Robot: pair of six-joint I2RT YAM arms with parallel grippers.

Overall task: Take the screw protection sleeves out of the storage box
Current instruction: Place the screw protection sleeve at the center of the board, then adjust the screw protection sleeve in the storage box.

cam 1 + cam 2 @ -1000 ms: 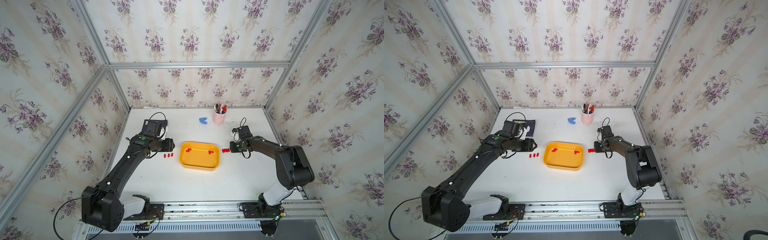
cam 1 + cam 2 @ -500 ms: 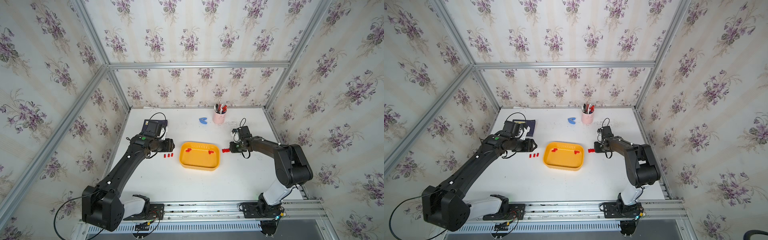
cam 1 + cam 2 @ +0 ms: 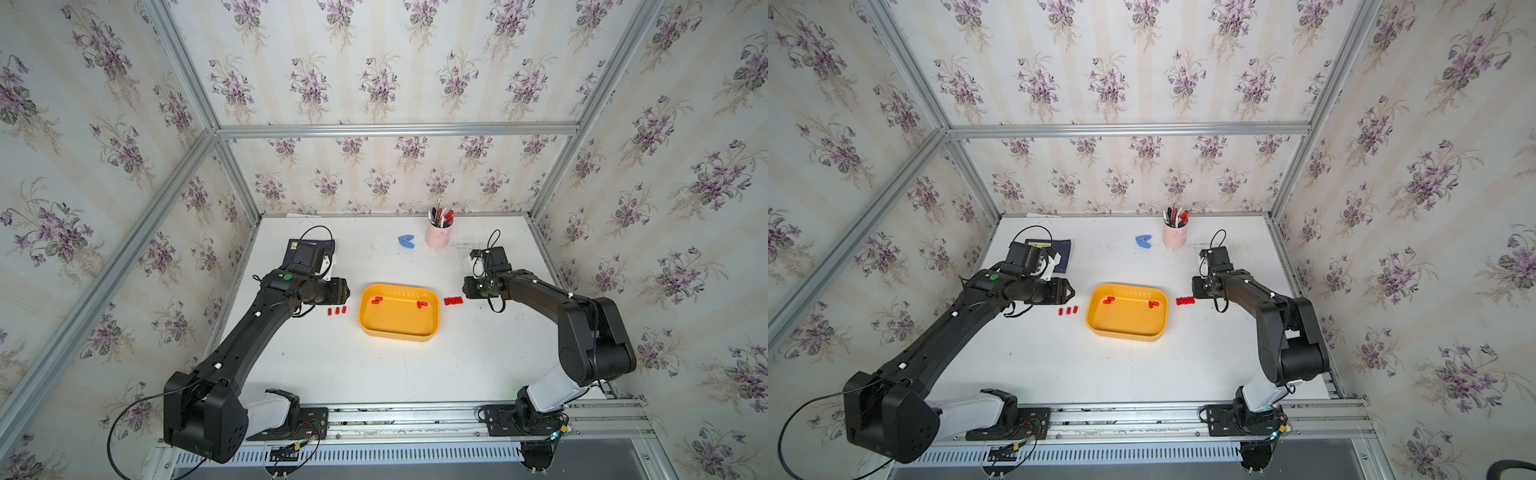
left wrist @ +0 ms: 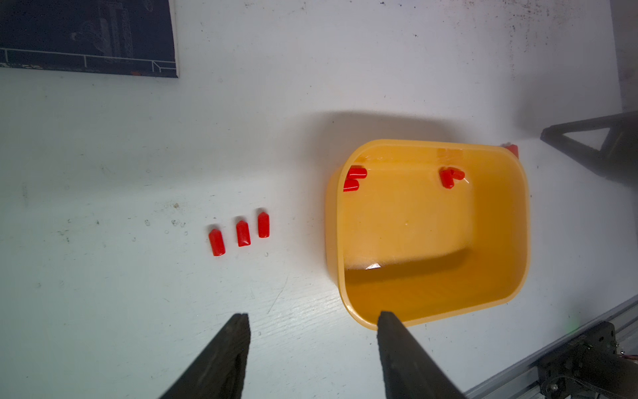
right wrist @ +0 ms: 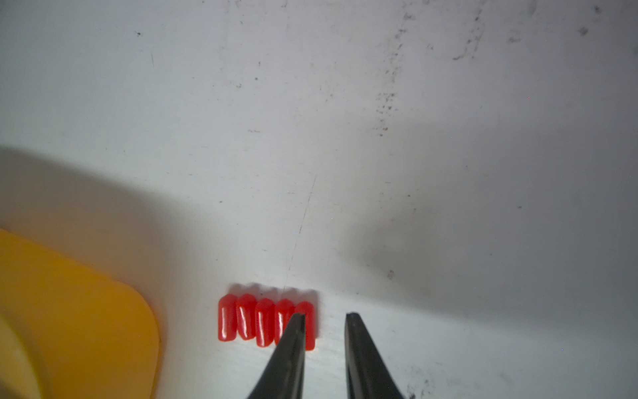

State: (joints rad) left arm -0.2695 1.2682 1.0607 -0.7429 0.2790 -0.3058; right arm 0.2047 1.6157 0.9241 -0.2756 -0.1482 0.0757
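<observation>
Four tiny red plastic sleeves [image 3: 377, 300] seen in shallow yellow-orange plastic tray [image 3: 399, 322]; three laid at its 9 o'clock, five at 3 o'clock. Left gripper [image 4: 313, 315] spread wide, empty; right gripper [image 5: 326, 315] slightly parted, empty.

In both top views the left arm [image 3: 249, 332] is reached up from the lower left, with the left gripper [image 3: 343, 291] held level at centre-left, pointed right, jaws spread pretty wide and empty. The right arm [image 3: 540, 293] is folded at the elbow on the right, the right gripper [image 3: 466, 289] pointed left at centre-right, jaws only cracked a bit, nothing pinched.
</observation>
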